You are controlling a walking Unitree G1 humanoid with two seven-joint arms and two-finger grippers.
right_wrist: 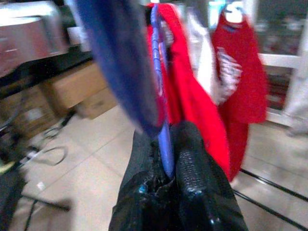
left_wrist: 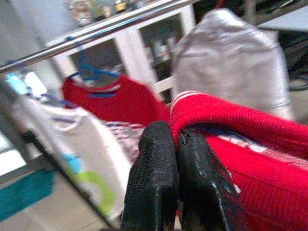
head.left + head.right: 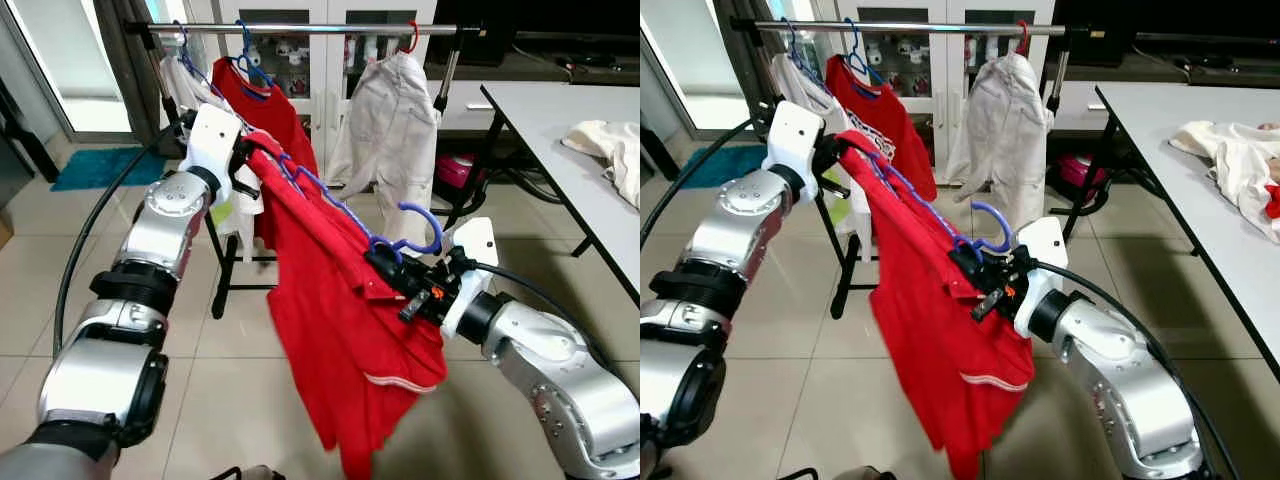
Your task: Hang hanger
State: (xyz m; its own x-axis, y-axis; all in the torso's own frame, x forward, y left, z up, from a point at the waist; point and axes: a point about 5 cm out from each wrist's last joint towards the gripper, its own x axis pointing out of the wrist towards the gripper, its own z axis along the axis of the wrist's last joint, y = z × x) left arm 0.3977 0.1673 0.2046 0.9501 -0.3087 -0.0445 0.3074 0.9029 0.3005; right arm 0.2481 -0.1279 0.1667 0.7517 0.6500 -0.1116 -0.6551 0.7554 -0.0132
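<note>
Two grippers share one load here: in the left eye view the left gripper (image 3: 243,166) is up high by the near end of the clothes rack (image 3: 300,29), pinching the shoulder of a red shirt (image 3: 335,320), while the right gripper (image 3: 385,262) sits lower and to the right, clamped on the blue hanger (image 3: 345,212) just under its hook. The hanger runs tilted between the two, hook end down at the right gripper, well below the rail, and the shirt droops from it toward the tiled floor (image 3: 230,400). On the rail hang a white shirt (image 3: 185,85), another red shirt (image 3: 262,105) on a blue hanger, and a beige garment (image 3: 395,140) on a red hook. A white table (image 3: 580,170) stands to the right with a cream cloth (image 3: 605,145) lying on it. Over to the right eye view: same picture, the hanger's blue hook curling up just beside the right wrist's white housing, the red shirt hanging down between the arms. Left wrist view now: the two black fingers (image 2: 151,183) are pressed together with the red shirt's ribbed edge caught beside them, the rail crossing above, the hung shirts beyond. Right wrist view: fingers (image 1: 195,178) closed tight on the hanger's thin blue bar, its broad blue curve blurred up close, red cloth trailing away behind it.
</note>
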